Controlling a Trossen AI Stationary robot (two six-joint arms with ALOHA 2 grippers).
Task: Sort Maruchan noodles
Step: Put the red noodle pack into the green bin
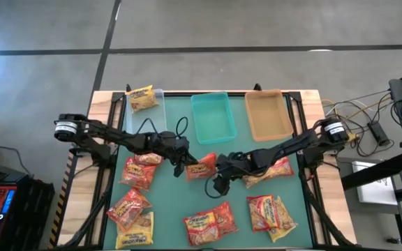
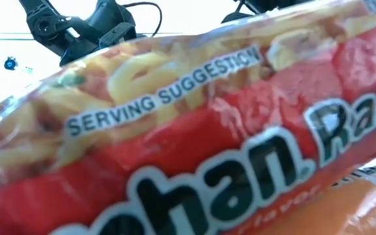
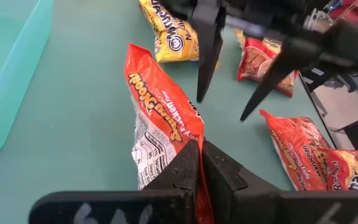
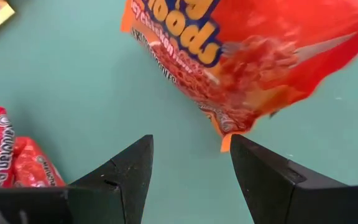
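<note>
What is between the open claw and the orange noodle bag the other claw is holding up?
Nothing visible. The right gripper is open, right by the orange packet pinched in the left gripper; only bare teal mat shows between its fingers.

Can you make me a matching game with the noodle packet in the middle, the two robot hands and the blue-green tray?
Things:
1. left gripper
2. right gripper
3. orange packet
4. teal tray

States:
A. fingers open, holding nothing
B. empty, at the table's far edge
C. fingers shut on a packet's edge
D. pinched and held up between both arms

Pairs: 1-C, 2-A, 3-D, 4-B
</note>
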